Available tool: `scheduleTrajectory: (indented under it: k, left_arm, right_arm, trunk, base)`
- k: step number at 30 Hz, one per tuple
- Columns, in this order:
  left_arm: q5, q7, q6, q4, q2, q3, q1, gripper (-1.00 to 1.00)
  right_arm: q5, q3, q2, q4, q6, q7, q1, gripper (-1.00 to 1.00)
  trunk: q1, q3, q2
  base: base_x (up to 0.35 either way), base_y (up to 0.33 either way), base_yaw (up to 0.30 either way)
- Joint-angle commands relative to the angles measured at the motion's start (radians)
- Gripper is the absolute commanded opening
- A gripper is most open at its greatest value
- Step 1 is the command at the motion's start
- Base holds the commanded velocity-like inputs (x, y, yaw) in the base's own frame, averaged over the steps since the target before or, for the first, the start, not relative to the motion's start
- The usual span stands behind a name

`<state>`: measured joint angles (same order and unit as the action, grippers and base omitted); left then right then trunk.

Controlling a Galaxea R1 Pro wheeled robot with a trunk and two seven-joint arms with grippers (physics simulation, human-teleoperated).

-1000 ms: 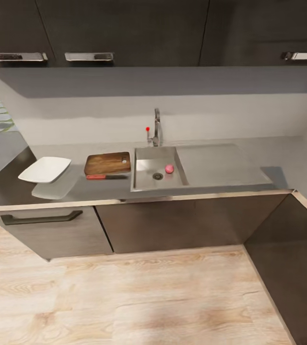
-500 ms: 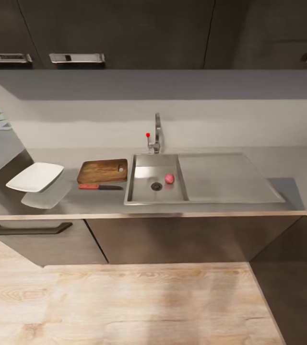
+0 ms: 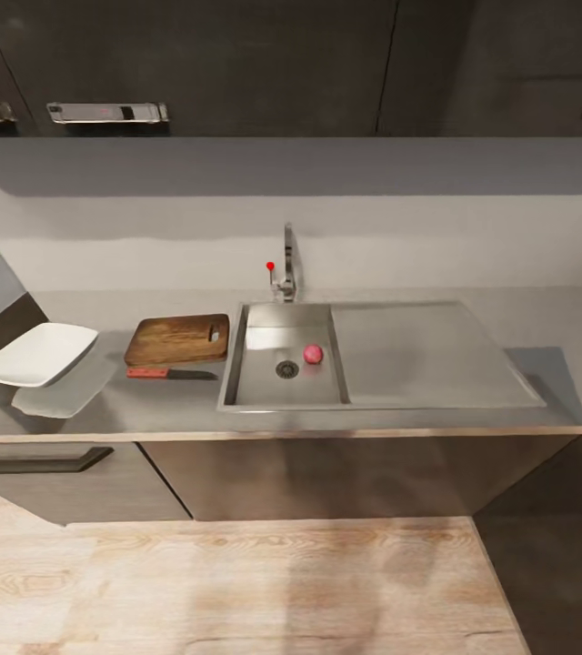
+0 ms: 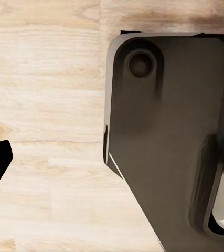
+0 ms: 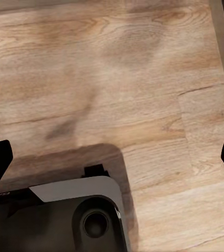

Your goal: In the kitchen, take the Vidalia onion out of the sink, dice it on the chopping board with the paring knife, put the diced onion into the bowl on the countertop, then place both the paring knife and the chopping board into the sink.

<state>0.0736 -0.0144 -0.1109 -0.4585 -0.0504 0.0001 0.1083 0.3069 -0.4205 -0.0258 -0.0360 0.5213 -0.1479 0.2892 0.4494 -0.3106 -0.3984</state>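
Both wrist views look down on wood floor and the robot's dark base; the right gripper hangs released, the left claw's state I cannot tell. Farther off, beyond the countertop edge, the onion lies in the sink just right of the drain, with open floor between; the paring knife lies left-right before the chopping board, and the bowl sits far left.
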Motion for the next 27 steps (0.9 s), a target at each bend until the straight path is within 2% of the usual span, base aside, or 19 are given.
scheduleTrajectory:
  k: [1, 9, 17, 27]
  left_arm:
    - [0.008, -0.002, -0.001, -0.002, 0.0, -0.002, 0.001, 1.0]
    - [0.008, -0.002, -0.001, -0.002, 0.0, -0.002, 0.001, 1.0]
    - [0.008, -0.002, -0.001, -0.003, 0.0, -0.002, 0.001, 1.0]
    - [0.008, -0.001, -0.001, -0.007, 0.0, -0.001, 0.001, 1.0]
  right_arm:
    - [0.011, -0.004, 0.0, 0.001, 0.002, -0.007, 0.001, 1.0]
    - [0.009, -0.004, 0.0, 0.001, 0.002, -0.007, 0.001, 1.0]
    - [0.009, -0.004, 0.0, 0.001, 0.002, -0.007, 0.001, 1.0]
    - [0.009, -0.004, 0.0, 0.001, 0.002, -0.007, 0.001, 1.0]
  trunk:
    - [0.001, -0.001, -0.002]
    - [0.001, -0.001, -0.002]
    - [0.001, -0.001, -0.002]
    - [0.001, -0.001, -0.002]
  base:
    - [0.018, -0.008, 0.0]
    - [-0.004, -0.002, 0.0]
    - [-0.182, 0.0, 0.0]
    - [-0.017, 0.0, 0.0]
